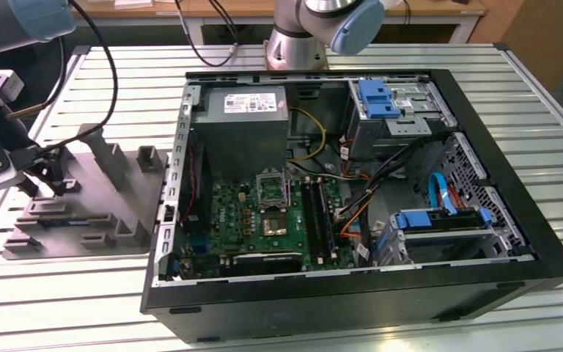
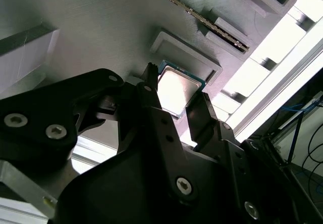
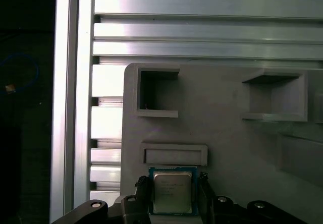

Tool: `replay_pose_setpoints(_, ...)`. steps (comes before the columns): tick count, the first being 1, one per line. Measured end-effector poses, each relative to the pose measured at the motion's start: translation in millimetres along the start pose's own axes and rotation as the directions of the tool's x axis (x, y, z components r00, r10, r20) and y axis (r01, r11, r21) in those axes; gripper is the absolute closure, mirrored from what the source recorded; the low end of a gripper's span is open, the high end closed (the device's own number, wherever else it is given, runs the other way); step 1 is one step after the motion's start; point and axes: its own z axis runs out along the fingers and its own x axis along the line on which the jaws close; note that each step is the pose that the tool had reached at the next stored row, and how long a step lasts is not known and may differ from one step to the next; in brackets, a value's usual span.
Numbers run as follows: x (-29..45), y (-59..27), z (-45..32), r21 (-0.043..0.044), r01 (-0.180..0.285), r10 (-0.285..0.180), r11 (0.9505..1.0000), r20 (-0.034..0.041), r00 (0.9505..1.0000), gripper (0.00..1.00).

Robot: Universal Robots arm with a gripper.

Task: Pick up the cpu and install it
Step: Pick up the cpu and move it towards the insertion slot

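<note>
The cpu [image 3: 172,192] is a small square chip with a silvery top and a green rim, and it appears in both wrist views [image 2: 176,90]. My gripper [image 3: 173,196] has its two black fingers pressed against opposite edges of the chip, shut on it, just over the grey fixture plate [image 3: 227,143]. In the exterior view the gripper [image 1: 49,182] hangs over that plate [image 1: 105,220] at the exterior view's left, outside the computer case. The green motherboard [image 1: 243,213] lies in the open case, and its socket [image 1: 275,221] shows a dark centre with its metal frame [image 1: 272,188] lifted.
The fixture plate carries raised blocks and pockets [image 3: 156,93], and a memory stick [image 2: 202,19] stands in one slot. The black case [image 1: 360,293] holds a grey power supply [image 1: 247,110], blue drive brackets [image 1: 377,99] and loose cables [image 1: 389,183]. The table [image 1: 47,308] is made of slatted aluminium.
</note>
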Motion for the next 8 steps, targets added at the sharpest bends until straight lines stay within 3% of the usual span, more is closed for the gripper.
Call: replay_pose_setpoints(8, 0.0, 0.0, -0.1, 0.0000, 0.000, 0.000, 1.0000, 0.0000, 1.0000, 0.53)
